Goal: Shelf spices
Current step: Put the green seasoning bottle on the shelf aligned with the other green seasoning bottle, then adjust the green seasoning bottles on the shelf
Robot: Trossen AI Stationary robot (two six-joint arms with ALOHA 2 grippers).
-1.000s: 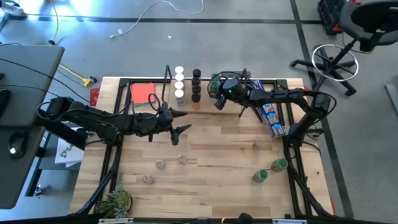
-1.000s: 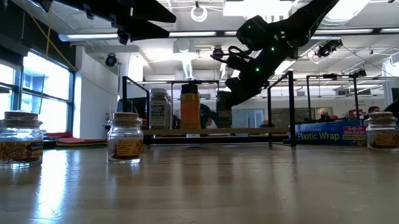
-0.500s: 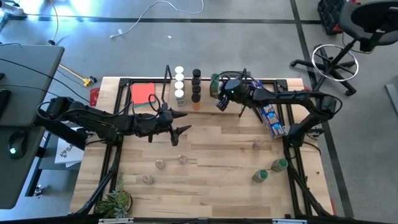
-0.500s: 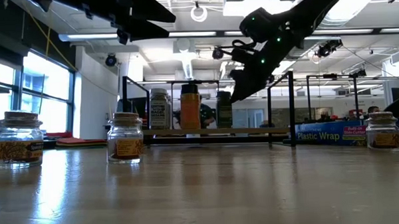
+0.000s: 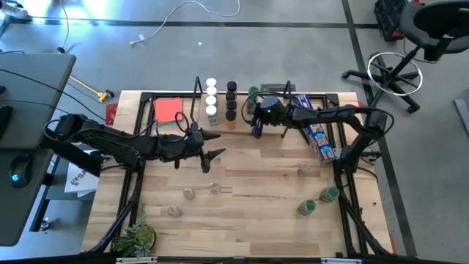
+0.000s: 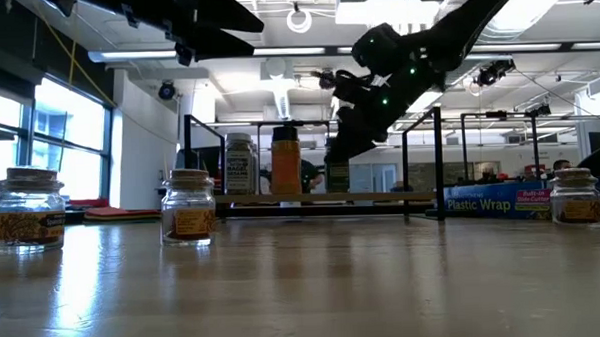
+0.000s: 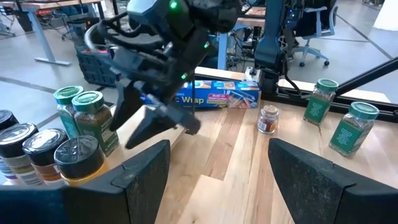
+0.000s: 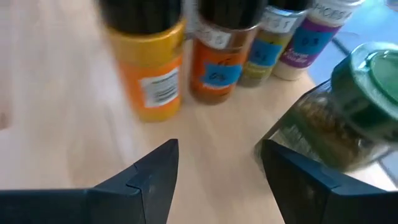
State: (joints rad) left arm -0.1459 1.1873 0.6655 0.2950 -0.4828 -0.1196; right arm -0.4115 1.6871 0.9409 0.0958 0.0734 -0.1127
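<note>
Wooden shelf [image 5: 242, 126] holds ten spices [image 5: 231, 106]; both hands, left hand [image 5: 218, 144] and right hand [image 5: 254, 128], released.

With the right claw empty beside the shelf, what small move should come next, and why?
Probably pull the right claw, open and empty, back from the shelf toward the green-lidded jars lying loose near the front edge: they are not yet shelved.

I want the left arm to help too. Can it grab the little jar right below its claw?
Probably yes. The left gripper is open and empty, and the clear-lidded jar stands alone on bare table just in front of it, nothing between them.
</note>
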